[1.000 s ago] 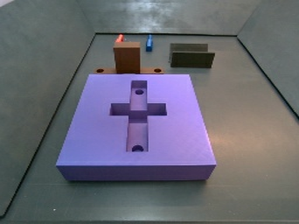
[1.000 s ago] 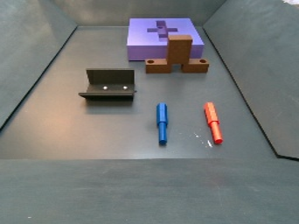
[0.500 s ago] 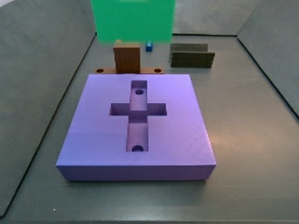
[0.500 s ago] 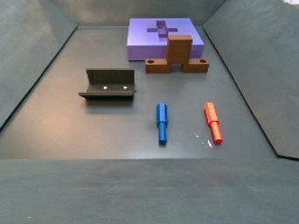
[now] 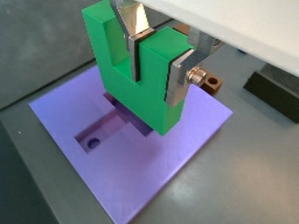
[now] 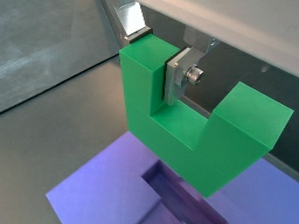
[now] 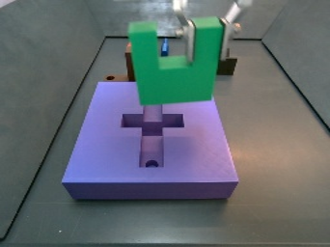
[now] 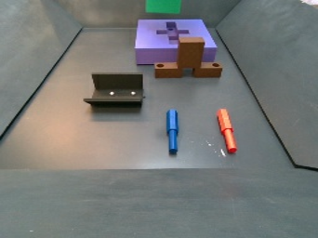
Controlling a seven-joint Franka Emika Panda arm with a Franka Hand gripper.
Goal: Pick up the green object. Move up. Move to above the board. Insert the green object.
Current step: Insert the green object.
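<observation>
Green object [image 7: 169,68] hangs in the air over the board [image 7: 194,159], clear of its top face, prongs pointing up. You see the gripper [image 5: 158,48] clamped on one prong: a silver finger [image 5: 177,77] lies flat against that prong's outer face and the other finger [image 5: 131,19] sits down in the slot between the prongs. In a wrist view the same finger plate [image 6: 177,77] presses the prong of the green object [image 6: 193,131], with the board [image 6: 105,194] and its recess directly below. In a side view only a sliver of the green object [image 8: 163,6] shows at the frame's upper edge, above the board [image 8: 155,42]. You also see the brown-orange block [image 8: 188,58] just beside the board, the fixture [image 8: 115,90] well apart, and a blue pen [image 8: 173,129] near a red pen [image 8: 228,130].
</observation>
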